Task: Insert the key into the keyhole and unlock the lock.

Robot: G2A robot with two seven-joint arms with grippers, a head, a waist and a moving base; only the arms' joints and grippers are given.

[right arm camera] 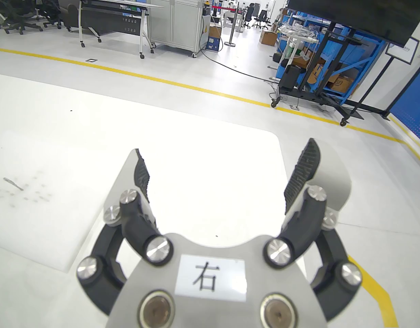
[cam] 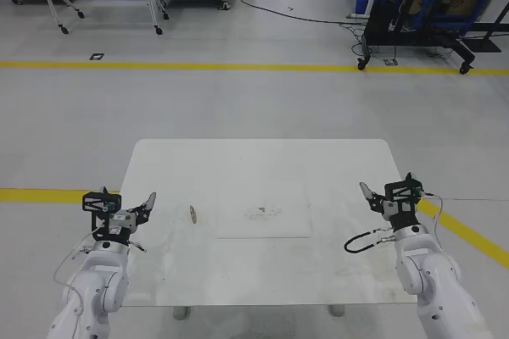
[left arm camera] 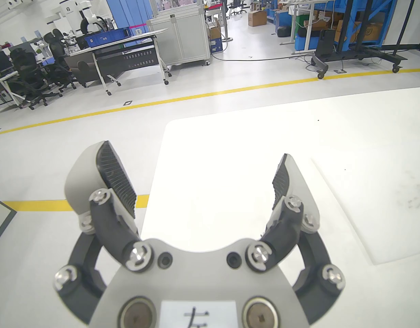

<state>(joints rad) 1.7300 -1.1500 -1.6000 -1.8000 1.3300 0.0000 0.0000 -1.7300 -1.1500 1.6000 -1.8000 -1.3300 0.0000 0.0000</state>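
Your left pincer (cam: 129, 200) sits at the left edge of the desk (cam: 263, 161), about midway along it. It is released: the left wrist view shows its ribbed pads (left arm camera: 114, 175) spread wide with nothing between them. One finger is over the floor and the other over the desk top. Your right pincer (cam: 388, 191) mirrors it at the right edge, also about midway along. It is also released and empty, and its pads (right arm camera: 304, 172) are well apart in the right wrist view. Both pincers point towards the far edge. A pale rectangular mat (cam: 263, 227) lies flat in the middle of the desk, closer to the far edge than to the near one, well apart from either pincer. A small tan object (cam: 192, 213) lies on the bare desk just beside the mat's left edge, between the mat and your left pincer and touching neither. It is slightly elongated and tilted, but it is too small to tell whether it is the key or the lock. A patch of grey smudges (cam: 261, 212) marks the middle of the mat, with a thin grey sliver (right arm camera: 13, 183) lying flat among them. That sliver could be a key blade or only a mark, and the views do not settle which. The same patch of smudges (left arm camera: 414, 202) shows at the edge of the left wrist view. No keyhole can be made out.
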